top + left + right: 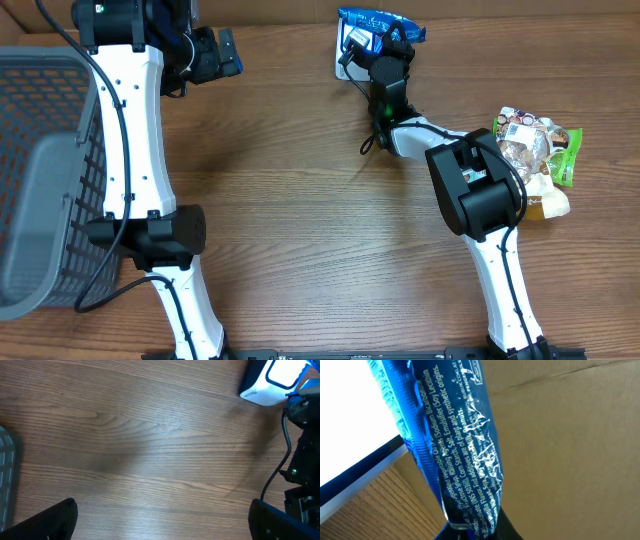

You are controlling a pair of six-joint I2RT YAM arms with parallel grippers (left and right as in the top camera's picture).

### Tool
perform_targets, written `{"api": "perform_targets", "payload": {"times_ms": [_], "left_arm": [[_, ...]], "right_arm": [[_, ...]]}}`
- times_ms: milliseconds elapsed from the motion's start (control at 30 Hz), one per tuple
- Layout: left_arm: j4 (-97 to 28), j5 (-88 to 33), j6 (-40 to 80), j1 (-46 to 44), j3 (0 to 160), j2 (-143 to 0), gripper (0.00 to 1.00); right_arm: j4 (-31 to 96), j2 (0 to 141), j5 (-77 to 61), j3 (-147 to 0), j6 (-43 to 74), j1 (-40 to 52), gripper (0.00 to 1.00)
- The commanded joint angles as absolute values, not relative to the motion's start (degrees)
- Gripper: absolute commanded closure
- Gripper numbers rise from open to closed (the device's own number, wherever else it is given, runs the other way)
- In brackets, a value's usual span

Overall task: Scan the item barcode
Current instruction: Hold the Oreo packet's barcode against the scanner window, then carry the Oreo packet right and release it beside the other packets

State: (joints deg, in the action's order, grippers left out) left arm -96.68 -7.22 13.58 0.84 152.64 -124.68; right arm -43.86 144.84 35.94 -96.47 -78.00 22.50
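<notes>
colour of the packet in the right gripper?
The packet is glossy blue with white printed text. It shows best in the right wrist view.

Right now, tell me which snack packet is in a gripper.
The blue packet, pinched by the right gripper; the green-edged packets lie loose on the table.

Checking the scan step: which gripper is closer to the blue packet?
Right. The right gripper is shut on the blue packet; the left gripper hangs open, well apart from it.

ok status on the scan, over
Right end effector shut on blue packet, held at white scanner. Left end effector open, empty. Nothing in the way.
</notes>
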Motion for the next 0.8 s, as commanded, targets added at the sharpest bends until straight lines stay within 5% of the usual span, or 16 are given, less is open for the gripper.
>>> {"api": "perform_targets", "payload": {"times_ms": [0,467,767], "left_arm": [[-96.8,-7.0,14.4,0.6,153.8,-124.7,0.00],[-96.8,-7.0,14.4,0.6,153.8,-124.7,0.00],[-96.8,-7.0,14.4,0.6,153.8,-124.7,0.00]], "right_arm": [[-44.4,144.7,35.4,-97.8,-77.8,22.5,0.96],[-44.1,133.8,38.8,-97.8,-69.5,26.4,0.96],[8.4,117.4,26.7,-97.8,-51.9,33.9,0.96]]}}
